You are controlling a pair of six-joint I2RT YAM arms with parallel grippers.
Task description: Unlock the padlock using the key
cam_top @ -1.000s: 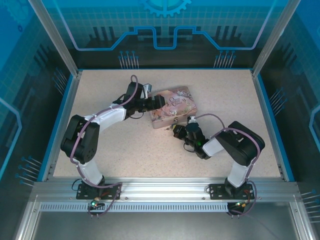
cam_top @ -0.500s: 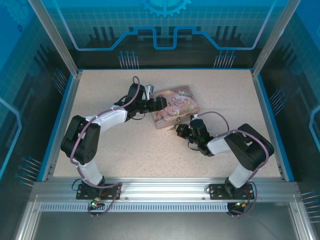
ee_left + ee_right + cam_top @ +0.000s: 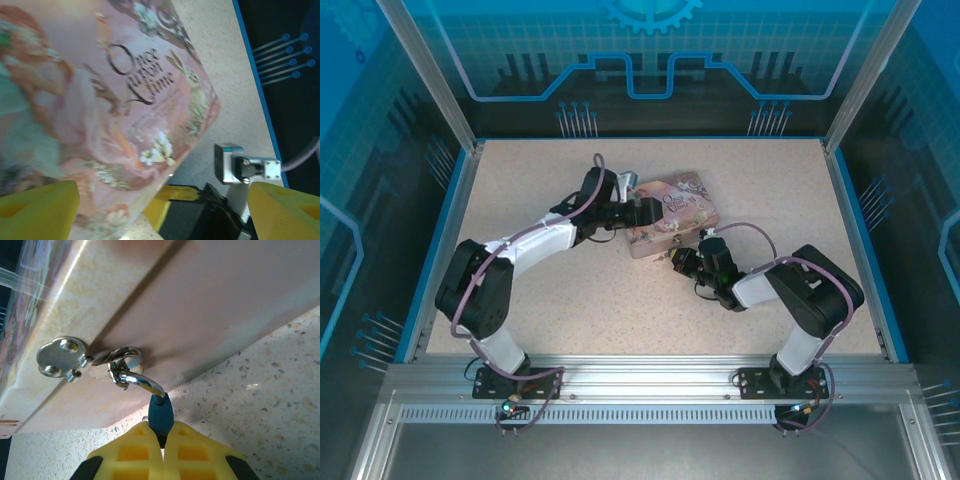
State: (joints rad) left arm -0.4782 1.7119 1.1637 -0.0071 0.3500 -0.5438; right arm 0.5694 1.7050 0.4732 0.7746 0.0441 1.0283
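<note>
Right gripper [image 3: 162, 446] is pinching the padlock [image 3: 161, 412] by its teal body, pads fully closed on it. The padlock is hanging off the front wall of the pink tin [image 3: 210, 305]. Its silver shackle [image 3: 142, 380] is threading through the hasp loop [image 3: 125, 362] beside the round latch plate [image 3: 61, 357]. Left gripper [image 3: 160, 212] is sitting wide over the tin's lid near a corner, with nothing pinched between its yellow fingers [image 3: 37, 212].

Risks, my read:
- Pads are covering the lower end of the body, so I can't tell whether the key is seated. If it isn't, any twist is just torquing the shackle against the hasp.
- Left jaws aren't clamping the tin, so a pull or twist from the right arm is likely dragging the tin across the table [image 3: 570, 310] instead of loading the lock.
- The grip is sitting on a small, slick body, which could be slipping out under torque.
- Both wrists are working close together, so a reorientation by either is risking a collision.

Views:
- Right wrist is giving the shackle, hasp and grip detail; from the top camera that area is too small to read.
- Top camera is showing both arms converging on the tin, left from the tin's left end and right from its near edge.
- Left wrist is showing the "Once Upon a Time" lid print and a silver module [image 3: 245, 170] on the right arm just off the tin's corner.
</note>
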